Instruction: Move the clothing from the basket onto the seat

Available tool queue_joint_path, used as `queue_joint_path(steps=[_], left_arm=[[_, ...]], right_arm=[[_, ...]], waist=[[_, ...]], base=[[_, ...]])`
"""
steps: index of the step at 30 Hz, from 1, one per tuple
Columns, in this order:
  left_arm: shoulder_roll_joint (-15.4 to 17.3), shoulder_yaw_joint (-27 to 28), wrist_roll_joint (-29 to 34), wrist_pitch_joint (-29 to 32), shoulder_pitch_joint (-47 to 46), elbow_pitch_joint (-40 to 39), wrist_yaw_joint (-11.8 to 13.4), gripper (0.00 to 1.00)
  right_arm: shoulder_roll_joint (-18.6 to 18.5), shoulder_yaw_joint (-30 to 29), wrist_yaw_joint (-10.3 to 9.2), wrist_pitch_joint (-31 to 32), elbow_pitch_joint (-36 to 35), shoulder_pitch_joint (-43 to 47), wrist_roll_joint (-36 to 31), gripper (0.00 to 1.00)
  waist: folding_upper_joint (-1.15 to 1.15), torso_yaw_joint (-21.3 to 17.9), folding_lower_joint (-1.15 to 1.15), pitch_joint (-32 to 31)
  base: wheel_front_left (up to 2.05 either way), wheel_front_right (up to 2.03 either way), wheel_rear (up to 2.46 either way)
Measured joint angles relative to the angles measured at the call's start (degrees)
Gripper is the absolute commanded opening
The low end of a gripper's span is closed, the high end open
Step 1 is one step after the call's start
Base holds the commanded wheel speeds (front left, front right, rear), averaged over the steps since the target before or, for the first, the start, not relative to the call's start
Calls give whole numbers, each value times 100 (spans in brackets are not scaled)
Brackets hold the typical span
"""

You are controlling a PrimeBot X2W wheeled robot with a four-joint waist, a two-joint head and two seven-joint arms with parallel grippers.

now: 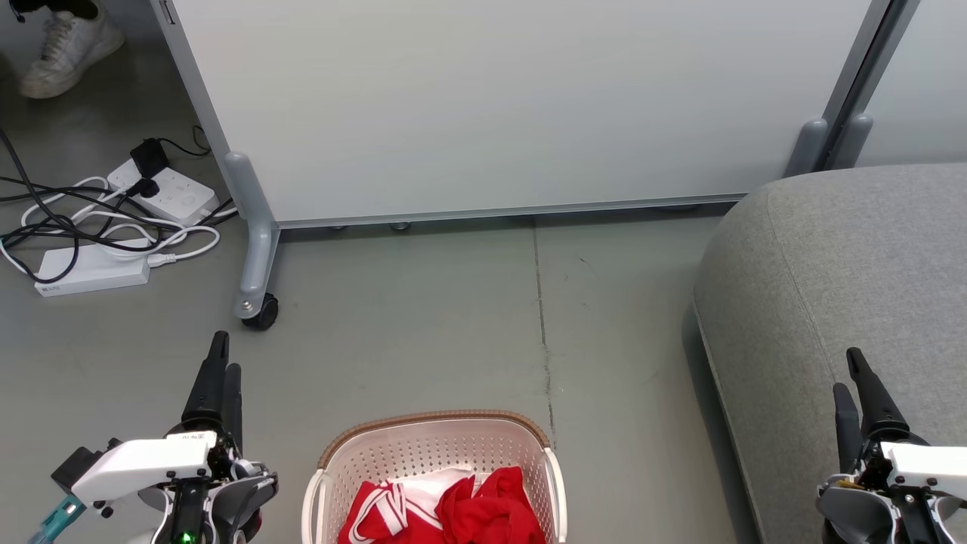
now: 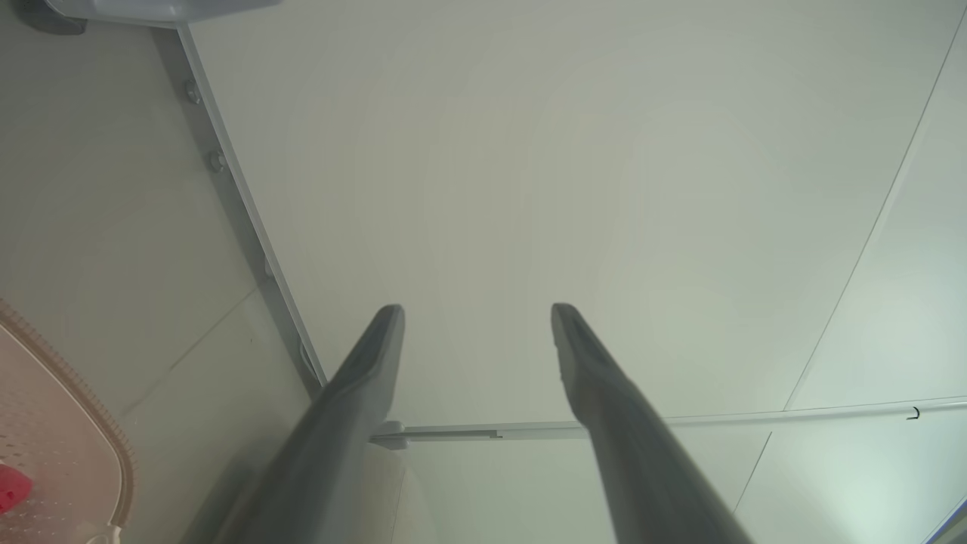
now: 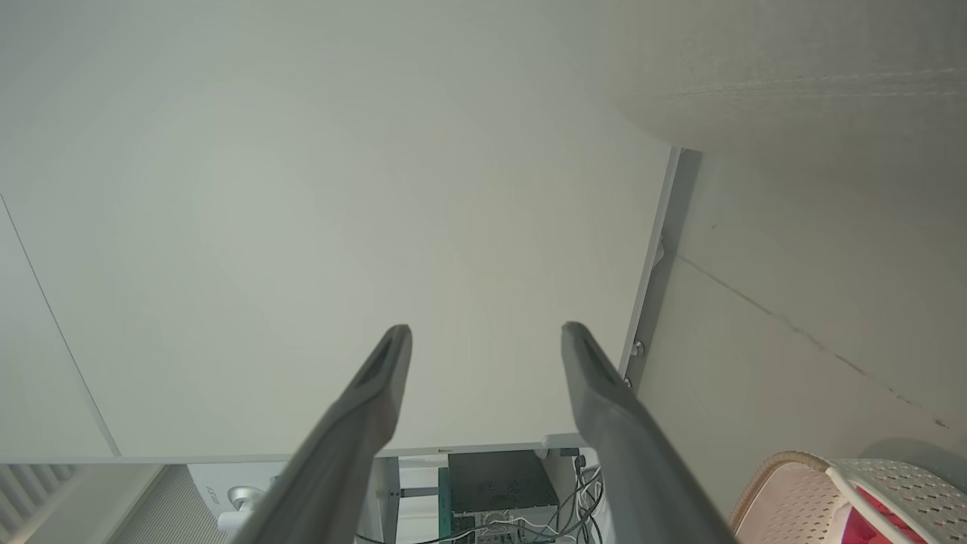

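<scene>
At the far left of the grey floor (image 1: pixel 423 325), a white sneaker (image 1: pixel 68 49) on a person's foot stands by the corner of a pale partition panel (image 1: pixel 491 106). Just nearer lie two white power strips (image 1: pixel 91 270) tangled with black and white cables (image 1: pixel 113 234). The panel's grey leg ends in a black caster (image 1: pixel 261 311) just right of the strips. Nearer than the caster, at the near left, the left end effector (image 1: pixel 227 353) hangs over the bare floor, its dark fingers pointing toward the far side. The left wrist view shows it released, the two fingers spread apart with the panel behind them. To its right, at the near middle of the scene, the cream-white laundry basket (image 1: pixel 434 419) with the brown woven rim stands on the floor, apart from both end effectors. The red clothing (image 1: pixel 468 506) lies bunched inside it, a white-striped piece on the left, a white patch behind and plain red folds on the right, all below the rim. A thin seam in the floor runs from the panel toward the basket's right side. Right of that, a strip of bare floor separates the basket from the large grey fabric seat (image 1: pixel 854 264), whose rounded corner reaches toward the panel on the far right. The right end effector (image 1: pixel 848 372) hangs at the near right over the seat's near edge. Its fingers point away too, and the right wrist view shows it likewise released, fingers parted. In that view a corner of the basket with a bit of red shows at the lower right.
</scene>
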Motion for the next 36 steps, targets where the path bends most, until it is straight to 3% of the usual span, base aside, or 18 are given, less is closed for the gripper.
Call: queue_joint_path(steps=[11, 22, 36], left_arm=[[11, 132, 425, -290, 94, -126, 0, 100], [25, 356, 1341, -532, 112, -509, 0, 100], [49, 377, 2689, -815, 276, -1223, 0, 100]], right_arm=[[-14, -193, 0, -256, 60, -90, -875, 100], [-31, -192, 0, -498, -172, -326, -2129, 100], [-387, 435, 2, -770, -689, -524, -4085, 100]], waist=[[0, 6, 0, -23], [0, 34, 0, -18], [0, 117, 0, -17]], base=[[0, 0, 0], [0, 0, 0], [0, 0, 0]])
